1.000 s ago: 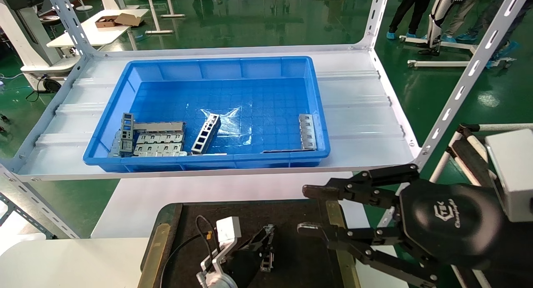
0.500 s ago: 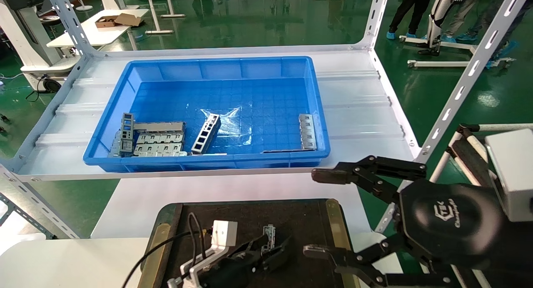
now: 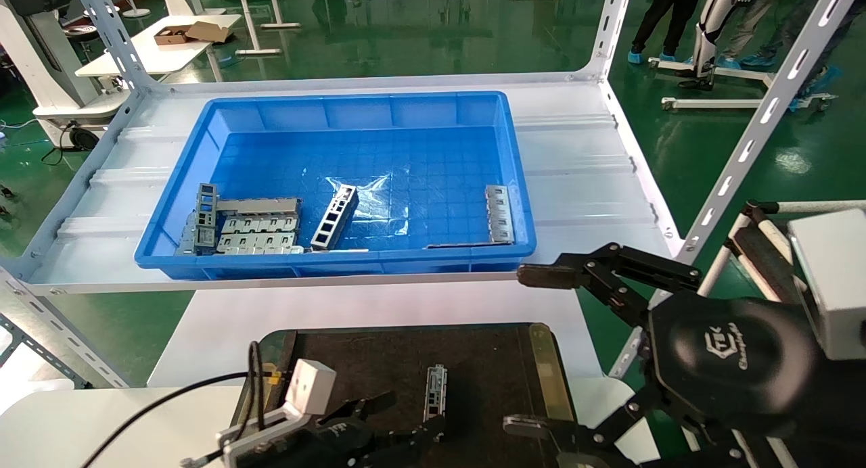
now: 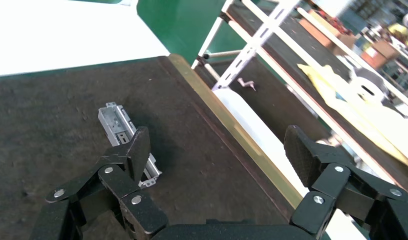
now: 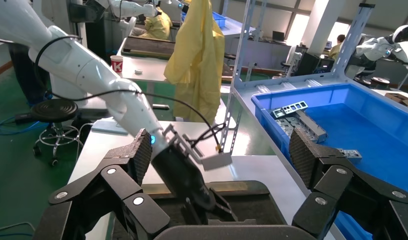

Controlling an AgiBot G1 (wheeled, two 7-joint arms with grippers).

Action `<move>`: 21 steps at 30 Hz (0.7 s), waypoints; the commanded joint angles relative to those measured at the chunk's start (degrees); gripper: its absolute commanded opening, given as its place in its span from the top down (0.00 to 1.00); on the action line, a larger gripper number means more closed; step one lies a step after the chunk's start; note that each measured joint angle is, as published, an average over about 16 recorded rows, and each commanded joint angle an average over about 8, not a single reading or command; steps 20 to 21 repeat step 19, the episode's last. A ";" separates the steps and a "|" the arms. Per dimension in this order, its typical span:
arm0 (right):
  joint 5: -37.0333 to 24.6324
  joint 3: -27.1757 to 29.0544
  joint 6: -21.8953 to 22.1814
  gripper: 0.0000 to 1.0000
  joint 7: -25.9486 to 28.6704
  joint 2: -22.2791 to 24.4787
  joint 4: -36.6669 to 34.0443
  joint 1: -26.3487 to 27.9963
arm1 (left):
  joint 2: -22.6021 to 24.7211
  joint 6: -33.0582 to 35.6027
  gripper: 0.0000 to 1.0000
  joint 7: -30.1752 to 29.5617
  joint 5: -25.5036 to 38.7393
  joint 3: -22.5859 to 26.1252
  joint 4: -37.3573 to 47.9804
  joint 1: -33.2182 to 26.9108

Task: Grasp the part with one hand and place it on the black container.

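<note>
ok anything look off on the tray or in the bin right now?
Nothing stands out. The part lies flat on the black container, inside its edges. The left gripper is open beside it, the right gripper open at the tray's right edge. The grey pieces in the blue bin lie loosely jumbled, none spilled.

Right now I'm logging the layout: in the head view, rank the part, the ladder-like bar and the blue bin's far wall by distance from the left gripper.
1. The part, lying on the black container beside the open left gripper.
2. The ladder-like bar, in the blue bin's near half.
3. The blue bin's far wall, farthest back.
</note>
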 commanded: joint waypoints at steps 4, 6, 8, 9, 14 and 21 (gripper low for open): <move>0.01 -0.02 0.01 0.00 -0.01 0.01 0.00 0.00 | -3.66 5.77 0.00 1.29 -0.75 -1.52 -0.43 -0.51; 0.01 -0.02 0.01 0.00 -0.01 0.01 0.00 0.00 | -4.65 7.35 0.00 1.83 -1.25 -2.20 -0.57 -0.49; 0.02 -0.03 0.01 0.00 -0.01 0.01 0.00 0.01 | -5.50 8.67 0.00 2.35 -1.81 -2.87 -0.72 -0.34; 0.02 -0.03 0.01 0.00 -0.02 0.01 0.00 0.01 | -5.88 9.24 0.00 2.58 -2.09 -3.19 -0.79 -0.25; 0.03 -0.05 0.02 0.00 -0.02 0.02 0.00 0.01 | -7.31 11.18 0.00 3.71 -3.35 -4.58 -0.91 0.37; 0.04 -0.06 0.02 0.00 -0.03 0.02 0.00 0.01 | -7.77 11.69 0.00 4.36 -3.99 -5.25 -0.84 0.89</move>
